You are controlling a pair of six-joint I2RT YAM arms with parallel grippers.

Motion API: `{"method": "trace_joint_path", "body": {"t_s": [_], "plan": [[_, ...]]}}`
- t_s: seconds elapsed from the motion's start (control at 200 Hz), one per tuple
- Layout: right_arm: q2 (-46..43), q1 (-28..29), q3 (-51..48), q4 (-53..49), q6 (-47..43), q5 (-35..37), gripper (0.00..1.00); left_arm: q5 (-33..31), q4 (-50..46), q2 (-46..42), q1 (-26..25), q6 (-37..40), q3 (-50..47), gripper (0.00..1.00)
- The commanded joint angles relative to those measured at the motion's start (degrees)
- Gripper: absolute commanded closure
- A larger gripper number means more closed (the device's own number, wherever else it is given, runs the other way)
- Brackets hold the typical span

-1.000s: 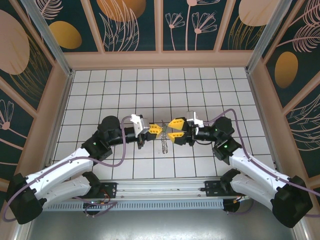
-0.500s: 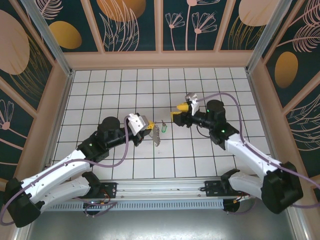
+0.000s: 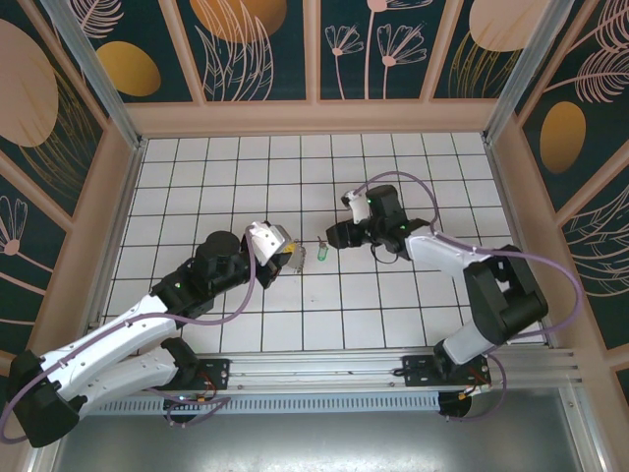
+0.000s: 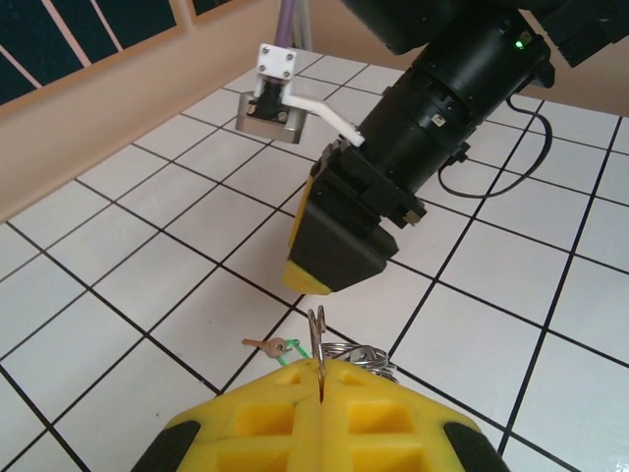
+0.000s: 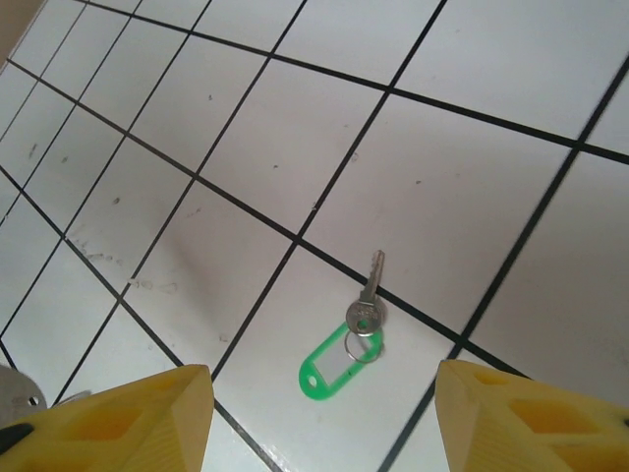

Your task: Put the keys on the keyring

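Note:
The keys (image 5: 366, 300) are one small silver key on a green tag (image 5: 339, 364), lying flat on a white tile and seen again as the key (image 3: 321, 252) and the key (image 4: 275, 346). My right gripper (image 5: 324, 418) hangs just above them, open, its yellow fingertips (image 5: 128, 423) either side of the tag without touching it. My left gripper (image 4: 321, 379) is shut on the keyring (image 4: 316, 339), a thin silvery wire ring standing upright between the yellow pads, with a coiled metal bit (image 4: 364, 354) behind it. In the top view the left gripper (image 3: 292, 258) sits just left of the key and the right gripper (image 3: 334, 236) just right of it.
White tiled floor (image 3: 393, 295) with dark grout lines, ringed by a low wooden wall (image 3: 314, 118). The right arm's purple cable (image 3: 403, 182) loops over its wrist. The right gripper's black and yellow body (image 4: 339, 241) hangs close in front of the left wrist camera.
The two grippers were together in the middle; the right one has opened wider and moved lower. The key now lies on the floor. The left gripper drew slightly left with the keyring.

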Motion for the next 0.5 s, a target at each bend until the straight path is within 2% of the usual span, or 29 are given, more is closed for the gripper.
{"method": "trace_joint_path", "body": {"t_s": [0.0,0.495], "plan": [[3.14,0.81,3.81,-3.00,-1.08,1.83,0.39,-1.17,0.01,-1.60,-0.34,-3.87,0.36,1.00],[16.72,4.78,14.47,-12.05,-6.91,6.12,0.40,-3.97,-0.22,-9.80,-0.31,-13.16,-5.91,1.00]]}}
